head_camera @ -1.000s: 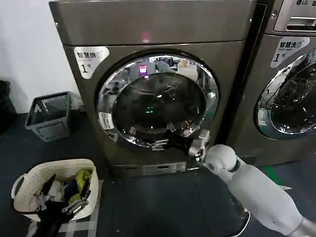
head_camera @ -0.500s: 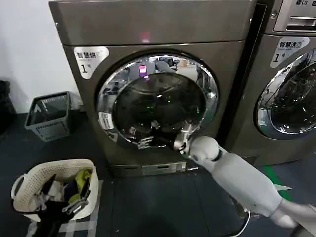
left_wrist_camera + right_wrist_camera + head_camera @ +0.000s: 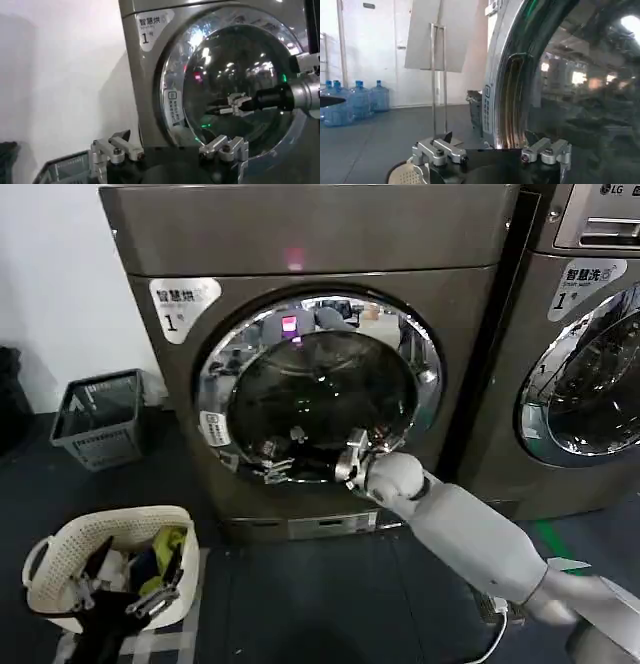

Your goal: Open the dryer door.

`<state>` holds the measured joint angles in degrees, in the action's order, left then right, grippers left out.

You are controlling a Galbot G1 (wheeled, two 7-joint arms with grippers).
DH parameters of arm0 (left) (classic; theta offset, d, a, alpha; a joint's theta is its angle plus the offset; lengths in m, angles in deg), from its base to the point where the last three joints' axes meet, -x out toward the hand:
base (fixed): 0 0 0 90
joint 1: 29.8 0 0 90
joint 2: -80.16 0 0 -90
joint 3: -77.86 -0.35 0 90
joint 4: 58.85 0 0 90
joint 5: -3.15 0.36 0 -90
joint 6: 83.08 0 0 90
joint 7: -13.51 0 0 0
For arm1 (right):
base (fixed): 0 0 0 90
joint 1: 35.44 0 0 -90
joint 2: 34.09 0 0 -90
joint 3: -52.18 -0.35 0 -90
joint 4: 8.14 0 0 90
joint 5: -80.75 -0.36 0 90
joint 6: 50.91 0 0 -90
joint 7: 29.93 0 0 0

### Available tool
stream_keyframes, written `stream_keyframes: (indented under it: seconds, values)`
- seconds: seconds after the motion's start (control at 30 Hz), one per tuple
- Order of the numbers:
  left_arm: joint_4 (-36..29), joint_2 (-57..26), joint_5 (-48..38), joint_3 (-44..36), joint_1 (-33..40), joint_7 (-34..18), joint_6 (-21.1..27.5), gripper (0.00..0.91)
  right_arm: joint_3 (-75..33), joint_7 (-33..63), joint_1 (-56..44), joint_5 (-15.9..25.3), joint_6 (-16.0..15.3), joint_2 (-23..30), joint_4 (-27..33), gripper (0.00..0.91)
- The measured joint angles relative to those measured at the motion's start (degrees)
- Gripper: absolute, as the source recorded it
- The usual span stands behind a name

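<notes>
- Right gripper (image 3: 352,467) at lower left of the dryer door (image 3: 318,389), fingertips in front of the chrome rim; fingers spread with a gap between them, nothing pinched.
- Seen from the left wrist: same right gripper (image 3: 231,104) reaching in front of the glass dome, pale forearm trailing off behind.
- Left gripper (image 3: 170,152) held back from the machine, fingers spread, idle, facing the door.
- Door sits flush in the front of the dryer (image 3: 300,244), apparently shut; white sticker marked "1" (image 3: 182,302) at upper left of the panel.
- Likely handling: rigid, fairly heavy hinged door; chrome and domed glass smooth, apt to slip under pads; latch probably resists before giving.
- Best hold probably the recessed lip in the rim (image 3: 512,100), hooked from behind, not the glass.
- Laundry basket (image 3: 110,569) on the floor, lower left, well apart.
</notes>
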<state>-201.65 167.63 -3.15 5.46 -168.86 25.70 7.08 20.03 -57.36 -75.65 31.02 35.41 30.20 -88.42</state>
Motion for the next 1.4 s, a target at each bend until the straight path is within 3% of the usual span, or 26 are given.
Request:
stream_keyframes:
  seconds: [1.4]
  values:
    - [-1.0,0.1,-0.1,0.0,1.1,0.1,0.5,0.907,3.2,-2.8,4.2,0.0,-0.1,9.6,10.0,0.907]
